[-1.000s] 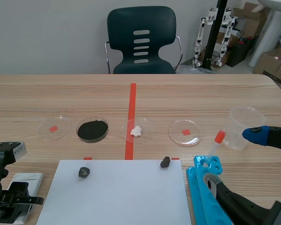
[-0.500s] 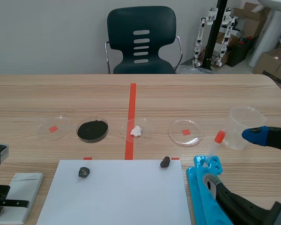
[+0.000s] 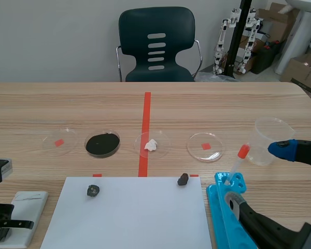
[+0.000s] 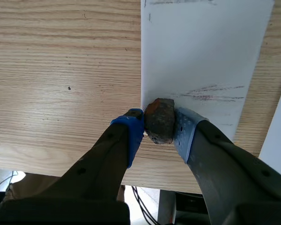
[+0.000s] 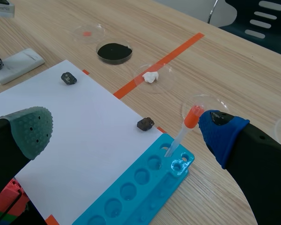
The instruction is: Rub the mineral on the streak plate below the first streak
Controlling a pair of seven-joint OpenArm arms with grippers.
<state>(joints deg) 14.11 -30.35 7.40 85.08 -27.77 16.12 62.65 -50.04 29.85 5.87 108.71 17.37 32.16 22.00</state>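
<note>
- Mineral, brown and rough: pinched between the blue pads of the left gripper, fingers closed tight on both its sides.
- Poised at one long edge of the white streak plate, just beside a reddish-brown streak; whether pressed onto the plate, impossible to tell.
- Second faint streak near the plate's end farthest ahead of the gripper.
- Streak plate lying flat near the near left corner of the table, just beside the left edge of a white paper sheet.
- Right gripper spread wide with nothing held, hanging over the table's near right corner above a blue well tray.
- Dropper with an orange bulb leaning in the tray's far end.
- Two dark rocks along the sheet's far edge, one toward each corner.
- Row of four petri dishes across the table's middle: two empty, one with black powder, one with a white lump.
- Clear plastic cup toward the table's right edge.
</note>
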